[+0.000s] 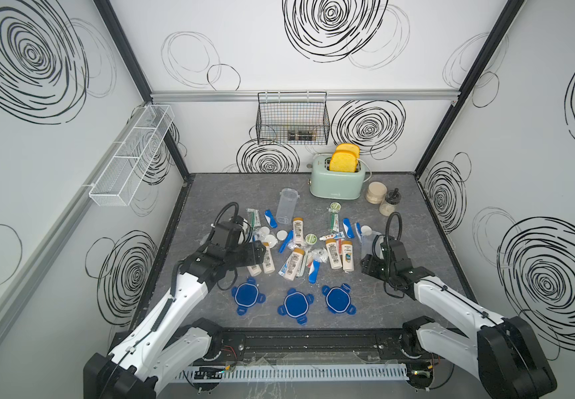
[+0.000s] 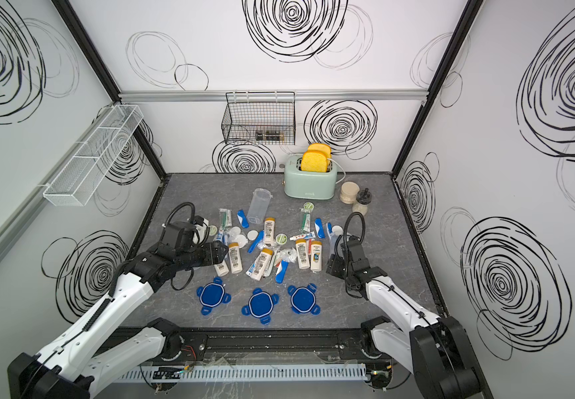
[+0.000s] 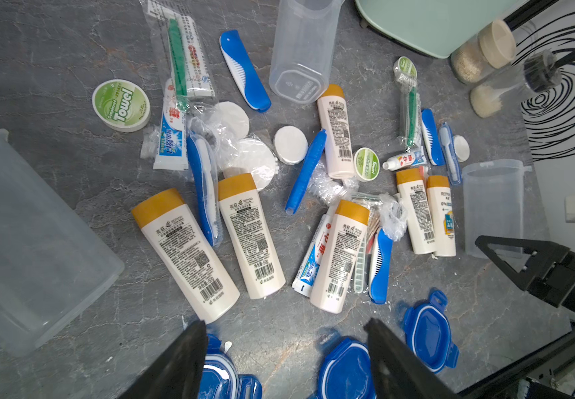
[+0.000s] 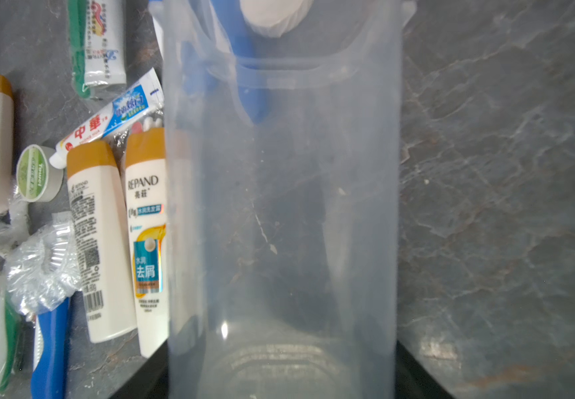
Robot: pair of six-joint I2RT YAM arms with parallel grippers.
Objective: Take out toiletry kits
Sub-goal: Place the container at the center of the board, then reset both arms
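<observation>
The toiletry kits [image 1: 300, 248] lie scattered mid-table: cream bottles [image 3: 186, 252] with tan caps, toothpaste tubes [image 3: 172, 138], blue folding toothbrushes [image 3: 244, 70] and round green towel tins [image 3: 121, 105]. My left gripper [image 3: 286, 324] hangs open over the near left of the pile [image 2: 222, 250], nothing between its fingers. My right gripper [image 4: 282, 362] holds a clear jar [image 4: 282, 207] that lies on its side on the table at the right [image 1: 370, 243], one finger against each wall. A blue toothbrush [image 4: 244, 69] and a white disc lie at the jar's mouth.
Three blue four-tab lids [image 1: 294, 304] lie along the near edge. A second clear jar [image 1: 286, 205] is behind the pile, and a third [image 3: 20, 235] lies beside my left arm. A green toaster [image 1: 336, 181] and beige jars [image 1: 376, 191] stand at the back right.
</observation>
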